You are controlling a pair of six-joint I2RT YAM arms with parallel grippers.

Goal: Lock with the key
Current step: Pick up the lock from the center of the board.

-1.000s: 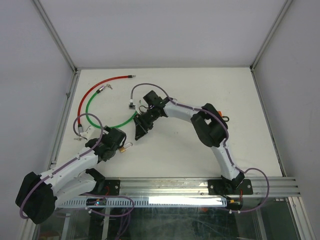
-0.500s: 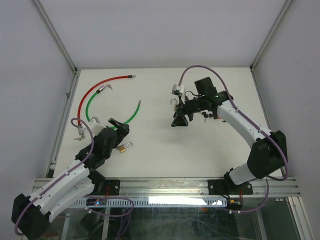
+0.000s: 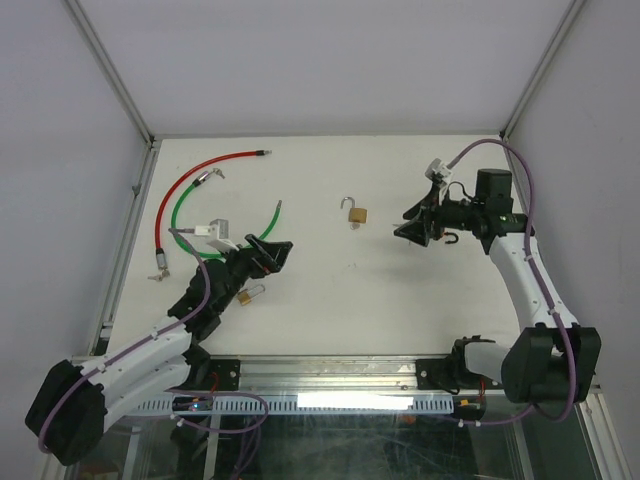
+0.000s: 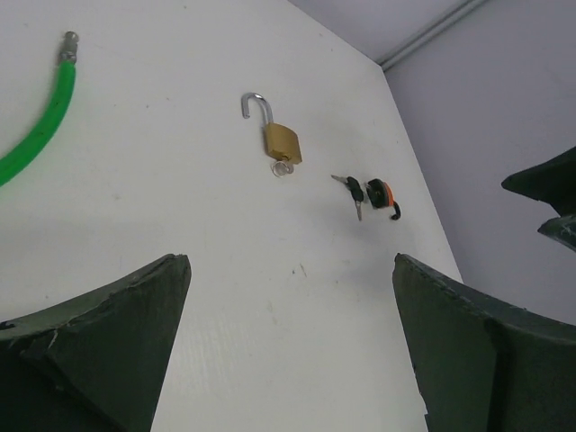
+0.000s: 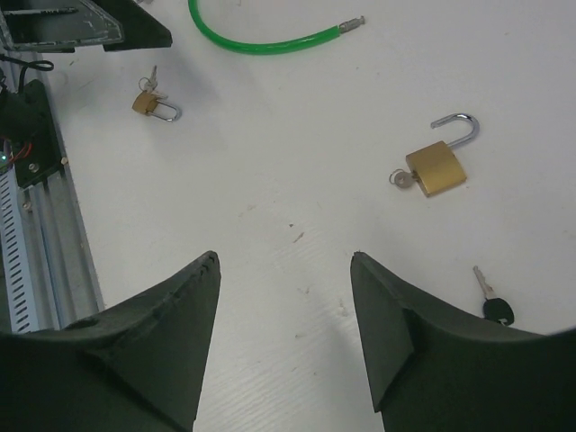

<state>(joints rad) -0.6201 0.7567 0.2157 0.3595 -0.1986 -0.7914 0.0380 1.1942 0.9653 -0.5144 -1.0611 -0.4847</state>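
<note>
A brass padlock (image 3: 355,213) lies mid-table with its shackle swung open and a key (image 4: 282,168) in its keyhole; the padlock (image 4: 282,142) also shows in the left wrist view, and the padlock (image 5: 436,168) in the right wrist view. Keys with black heads and a black-and-orange padlock lie to its right. My left gripper (image 3: 270,250) (image 4: 290,261) is open and empty, well short of the padlock. My right gripper (image 3: 413,230) (image 5: 284,256) is open and empty, to the right of the padlock.
A smaller padlock with keys (image 3: 250,295) (image 5: 155,105) lies beside the left arm. A green cable (image 3: 235,240) (image 5: 270,40) and a red cable (image 3: 195,172) curve across the far left. Frame posts and walls bound the table.
The right arm swung from centre-left to the right side, and the brass padlock now lies uncovered. The left gripper opened wide and moved forward past the small padlock.
</note>
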